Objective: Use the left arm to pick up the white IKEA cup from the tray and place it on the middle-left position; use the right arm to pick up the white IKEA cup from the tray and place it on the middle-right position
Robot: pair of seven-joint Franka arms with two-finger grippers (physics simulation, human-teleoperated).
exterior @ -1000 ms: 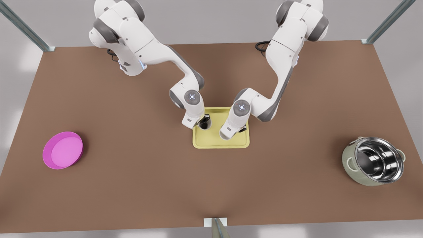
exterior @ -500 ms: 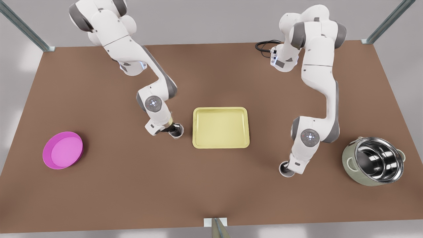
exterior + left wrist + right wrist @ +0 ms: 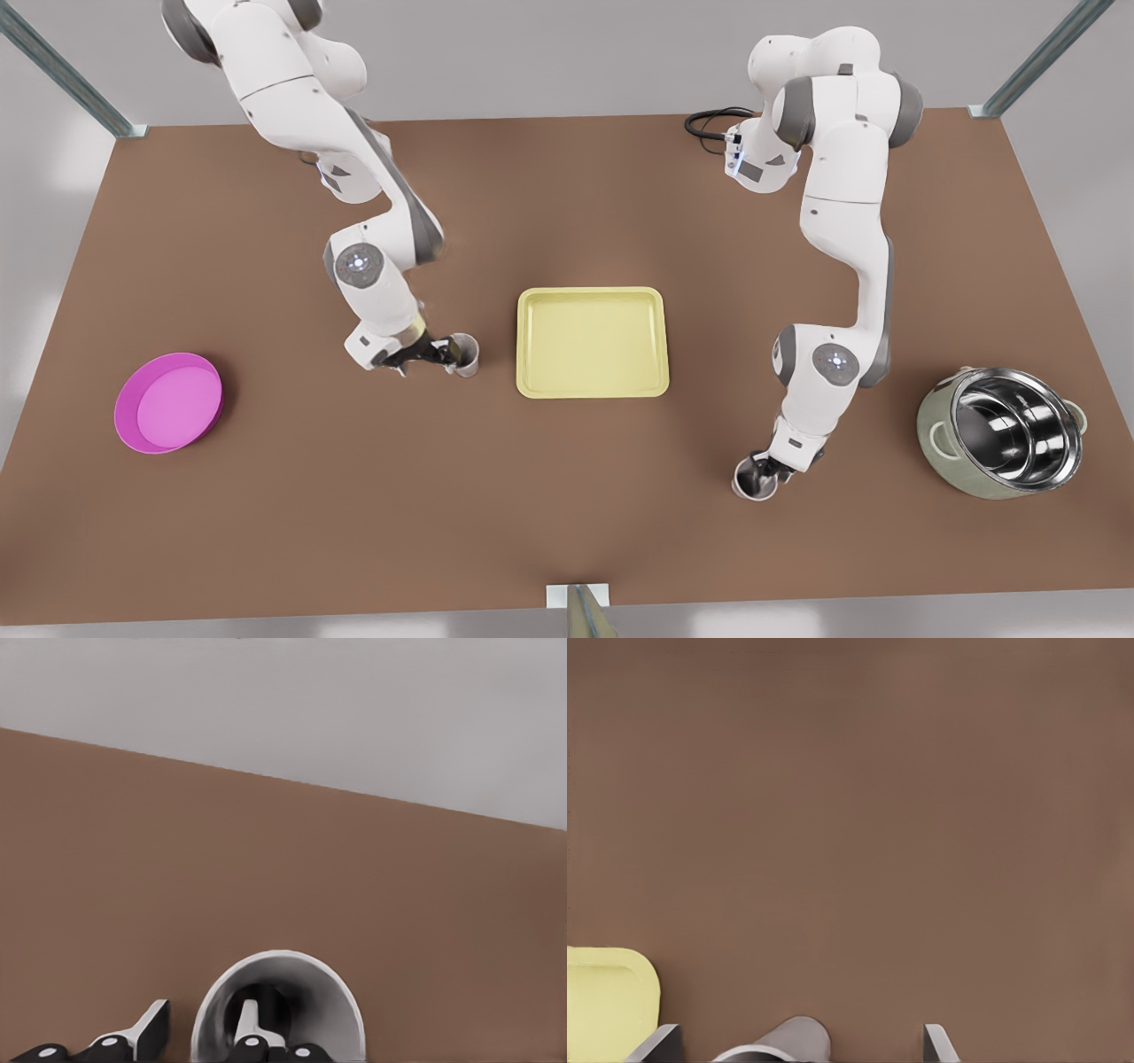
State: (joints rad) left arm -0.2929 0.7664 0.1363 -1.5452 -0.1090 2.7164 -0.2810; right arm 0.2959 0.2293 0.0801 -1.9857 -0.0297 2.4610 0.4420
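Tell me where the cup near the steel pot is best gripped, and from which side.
Pinch the cup's wall at the rim, coming from above: it stands upright on the table with its mouth open upward and no handle visible. The left gripper is at that rim.

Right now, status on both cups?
Right gripper open at one white cup, beside tray. Left gripper open, straddling other cup wall. Both cups off tray. Nothing in the way.

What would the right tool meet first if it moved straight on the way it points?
Likely the white cup at its open fingers; the tray lies beyond. The right tool is tilted, so depth is uncertain. The left tool is at the other cup.
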